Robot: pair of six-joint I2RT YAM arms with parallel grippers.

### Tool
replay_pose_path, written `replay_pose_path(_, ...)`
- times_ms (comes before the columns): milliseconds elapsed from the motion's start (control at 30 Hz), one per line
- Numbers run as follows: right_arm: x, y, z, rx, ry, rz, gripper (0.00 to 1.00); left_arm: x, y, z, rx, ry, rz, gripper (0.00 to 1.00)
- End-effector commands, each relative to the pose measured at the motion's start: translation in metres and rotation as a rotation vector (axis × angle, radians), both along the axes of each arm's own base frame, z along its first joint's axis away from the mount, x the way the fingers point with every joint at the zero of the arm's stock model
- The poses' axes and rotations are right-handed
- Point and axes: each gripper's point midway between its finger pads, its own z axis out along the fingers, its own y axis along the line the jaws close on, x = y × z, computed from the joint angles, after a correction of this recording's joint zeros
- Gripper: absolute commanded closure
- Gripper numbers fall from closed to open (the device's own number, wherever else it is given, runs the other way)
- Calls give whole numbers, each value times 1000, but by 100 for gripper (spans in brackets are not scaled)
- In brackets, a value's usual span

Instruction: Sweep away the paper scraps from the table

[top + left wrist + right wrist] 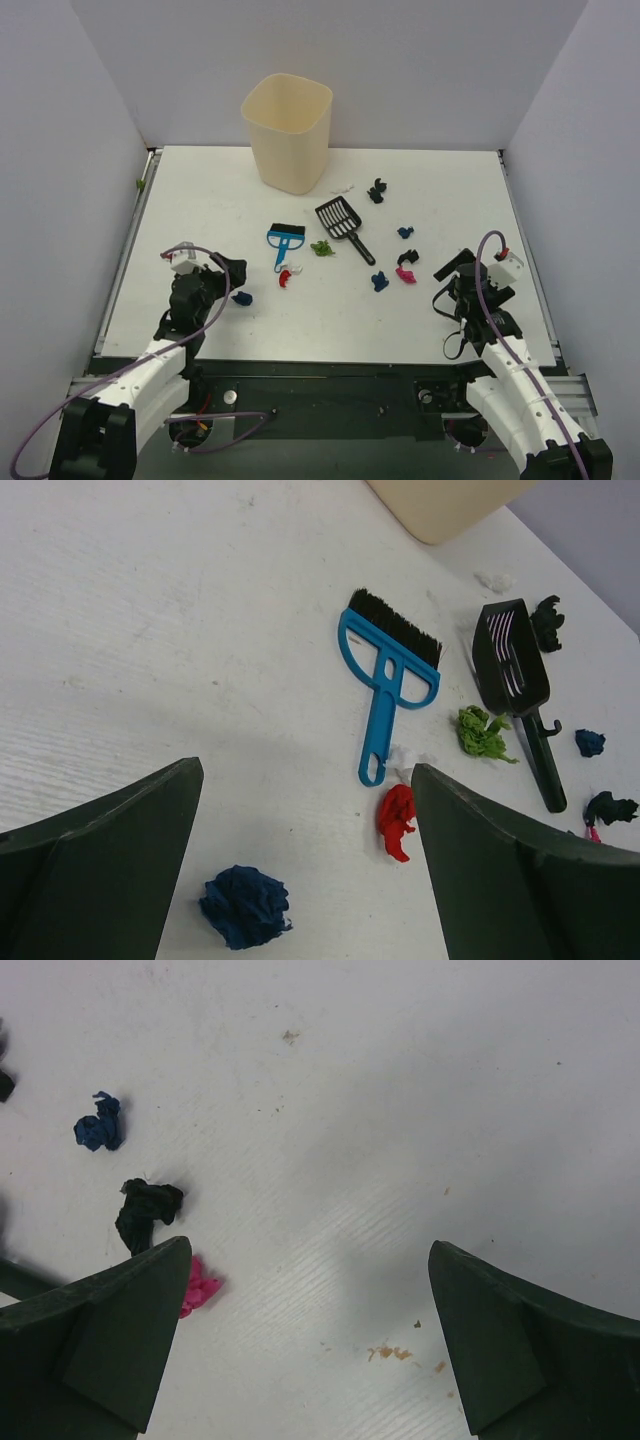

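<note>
The left end effector (230,277) had its two fingers spread wide apart, with nothing between them. It hung low over the near left side of the tabletop (190,190). A dark blue wad (245,908) lay right under the gap, nearer one finger. A red wad (396,820) lay a little farther out, close to the end of the handle of the blue brush (388,675). The brush lay flat, with its black bristles pointing toward the cream bin (288,130) at the back.

The right end effector (450,283) was wide apart too and held nothing. It hung over the near right side. A pink wad (200,1288) peeked out beside one of its fingers. A black wad (147,1210) lay just past that, and a second blue wad (99,1123) sat farther off.

The paper scraps (321,248) were scattered across the middle of the tabletop, between the arms and the bin. A green one lay between the brush and the black scoop (340,220).

The scraps looked very light and soft. I think picking them up one by one would be fiddly, and a hard push could make them roll or skip away. The brush looked stiff and easy to hold, so I would grab it by the narrow handle, near the middle. I would take the scoop by its long thin handle, away from the slotted end. The tiniest bits might slip through those slots.
</note>
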Motion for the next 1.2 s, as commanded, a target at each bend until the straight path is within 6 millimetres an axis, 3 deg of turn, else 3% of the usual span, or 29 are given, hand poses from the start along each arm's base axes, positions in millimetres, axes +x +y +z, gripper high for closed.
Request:
replay_pose_path(0,-3,-6,3,-30,-3,-20,0,11,-15,26,-47,-81,-59,3)
replay_pose_path(167,2,2,1,-21,0,30,0,15,-31,23,-31,-59,-129,3)
replay_pose_path(367,5,5,13,-30,-4,63,2,19,-49,19,-8,-35,-191,3)
replay_pose_path(567,27,42,48,27,-122,256,2,18,-66,21,22,-42,-262,3)
replay_pose_path(600,29,49,47,28,-108,291,2,18,-69,20,30,-33,-273,3)
replay_pose_path(633,33,53,59,26,-128,306,2,19,-69,19,52,-27,-271,3)
replay_pose_path(733,40,64,65,-7,-90,356,3,25,-64,12,128,29,-232,3)
replay_pose_path(767,44,67,72,-12,-98,367,4,33,-61,19,167,20,-201,4)
replay_pose_path(800,45,70,69,-22,-81,382,4,29,-66,11,204,59,-215,4)
replay_pose_path(833,47,72,72,-24,-85,390,4,38,-64,25,249,32,-183,5)
replay_pose_path(867,50,77,70,-23,-81,408,4,33,-73,18,293,63,-204,5)
replay_pose_path(900,50,79,71,-22,-81,417,5,39,-83,34,344,31,-196,5)
replay_pose_path(967,52,85,65,-16,-58,438,6,46,-87,28,449,80,-178,5)
replay_pose_path(1167,50,91,67,-7,-66,462,7,63,-91,9,542,204,-188,10)
